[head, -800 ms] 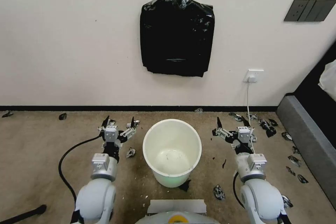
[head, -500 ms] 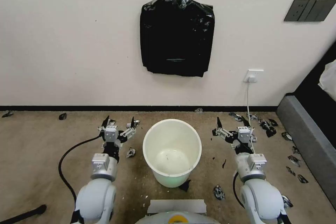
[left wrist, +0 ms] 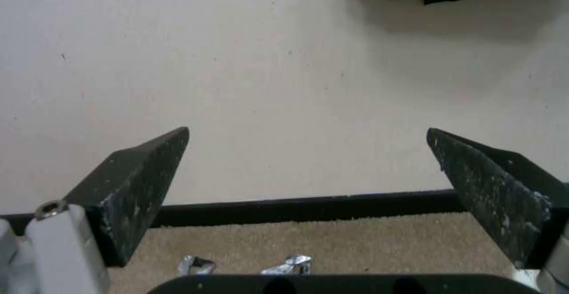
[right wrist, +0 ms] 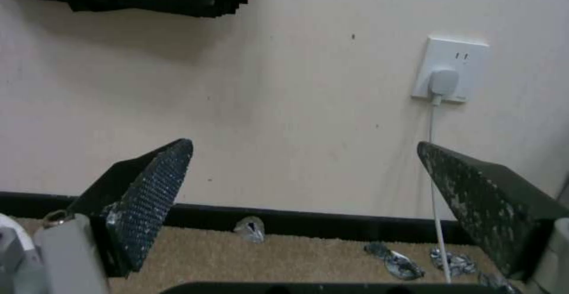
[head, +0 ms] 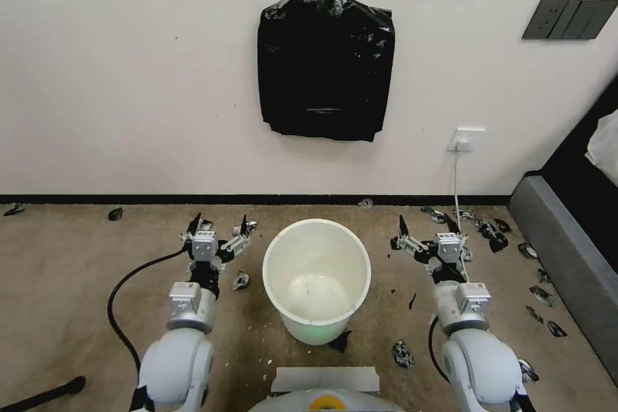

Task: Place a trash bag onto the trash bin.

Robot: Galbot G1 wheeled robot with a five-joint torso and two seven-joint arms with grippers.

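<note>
I saw the trash bin (head: 317,277) at lower centre, my left gripper (head: 219,226) and right gripper (head: 425,226) flanking it, both spread wide, holding nothing.

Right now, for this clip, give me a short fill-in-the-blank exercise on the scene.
1. The trash bin stands on the floor ____ the two grippers.
2. The left gripper and the right gripper both have their fingers ____.
3. The bundle of black bags hangs on the ____.

Missing words: between; open; wall
</note>
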